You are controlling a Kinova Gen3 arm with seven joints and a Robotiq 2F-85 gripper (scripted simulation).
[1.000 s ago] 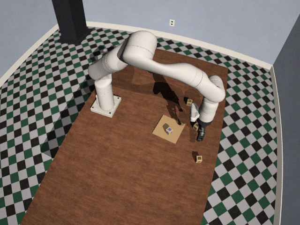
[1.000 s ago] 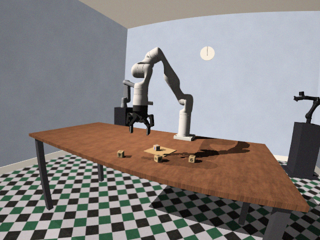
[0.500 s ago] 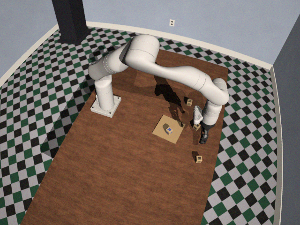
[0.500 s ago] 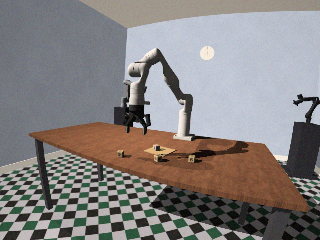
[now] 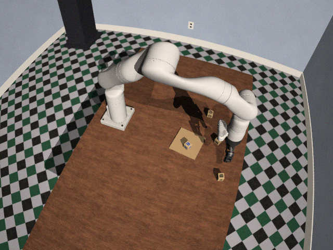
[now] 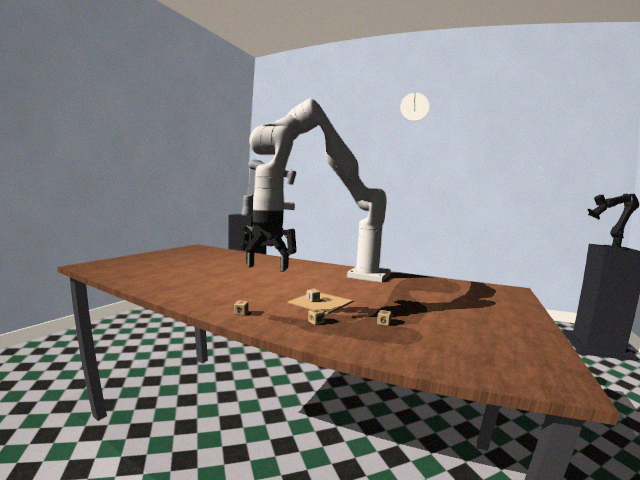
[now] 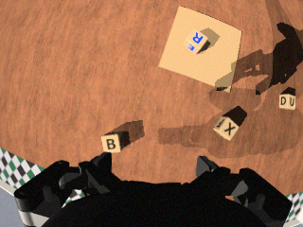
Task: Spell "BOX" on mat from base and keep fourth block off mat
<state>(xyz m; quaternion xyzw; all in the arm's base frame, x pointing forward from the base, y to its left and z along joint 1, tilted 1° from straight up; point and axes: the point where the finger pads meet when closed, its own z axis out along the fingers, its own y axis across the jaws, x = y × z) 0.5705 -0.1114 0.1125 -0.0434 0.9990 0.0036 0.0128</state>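
Block on mat [image 5: 187,145] [image 6: 313,295] [image 7: 196,42]: blue "R" is shown.
Outer block [image 5: 220,176] [image 6: 240,308] [image 7: 112,143]: "B" is printed.
Middle block [image 5: 217,141] [image 6: 316,317] [image 7: 226,128]: "X" is borne.
Far block [image 5: 209,113] [image 6: 384,317] [image 7: 287,101]: "D", "U" and "6" are marked.

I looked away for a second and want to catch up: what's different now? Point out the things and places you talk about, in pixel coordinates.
The open gripper [image 5: 228,159] [image 6: 266,267] [image 7: 153,164] moved toward the B block [image 5: 220,176] [image 6: 240,308] [image 7: 112,143], rightward and down in the top view. Nothing was grasped or released. The B block, X block [image 5: 217,141] [image 6: 316,317] [image 7: 227,128], R block [image 5: 187,145] [image 6: 313,295] [image 7: 196,42], fourth block [image 5: 209,113] [image 6: 384,317] [image 7: 287,101] and mat [image 5: 193,151] [image 6: 333,303] [image 7: 208,66] stayed put.
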